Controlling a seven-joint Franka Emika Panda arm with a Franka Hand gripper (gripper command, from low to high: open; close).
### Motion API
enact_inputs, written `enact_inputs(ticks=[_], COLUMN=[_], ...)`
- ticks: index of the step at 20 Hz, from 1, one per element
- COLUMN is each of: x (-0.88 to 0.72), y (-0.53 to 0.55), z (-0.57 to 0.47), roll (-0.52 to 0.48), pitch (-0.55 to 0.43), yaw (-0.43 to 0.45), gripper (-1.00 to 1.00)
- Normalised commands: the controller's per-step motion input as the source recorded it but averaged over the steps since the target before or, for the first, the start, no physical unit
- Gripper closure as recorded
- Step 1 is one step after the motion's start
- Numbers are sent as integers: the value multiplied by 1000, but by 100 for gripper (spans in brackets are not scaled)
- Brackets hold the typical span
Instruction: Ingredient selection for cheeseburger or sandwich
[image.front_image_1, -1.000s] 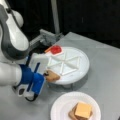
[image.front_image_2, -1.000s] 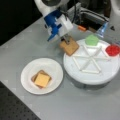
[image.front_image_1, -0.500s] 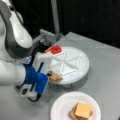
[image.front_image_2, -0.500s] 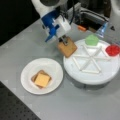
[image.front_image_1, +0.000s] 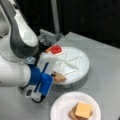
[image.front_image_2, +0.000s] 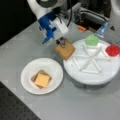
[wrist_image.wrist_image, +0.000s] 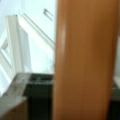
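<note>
A tan toast square (image.front_image_2: 65, 50) is pinched in the gripper (image.front_image_2: 60, 43), held up at the edge of the divided white tray (image.front_image_2: 92, 75), on the side facing the plate. In the wrist view the toast (wrist_image.wrist_image: 85, 62) is seen edge-on, filling the frame betw. the jaws, w/ tray ribs behind. The paper plate (image.front_image_2: 27, 75) is found toward a front view's bottom left of the gripper, near but apart; on it a toast base topped w/ a yellow cheese square (image.front_image_2: 42, 80) is already stacked. A patty can't be made out. A red disc (image.front_image_2: 113, 50) and green leaf piece (image.front_image_2: 92, 40) are left in far tray compartments. The grey table (image.front_image_2: 82, 105) around the plate is seen as flat. In a front view the toast (image.front_image_1: 59, 77) is shown beside the tray rim.
</note>
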Motion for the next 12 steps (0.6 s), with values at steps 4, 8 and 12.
enact_inputs(ticks=[4, 8, 12], x=[183, 257, 412], y=[-419, -356, -309], z=[75, -9, -54], roll=[128, 110, 111], pitch=[151, 136, 100], yaw=[211, 257, 285], gripper=[100, 100, 100])
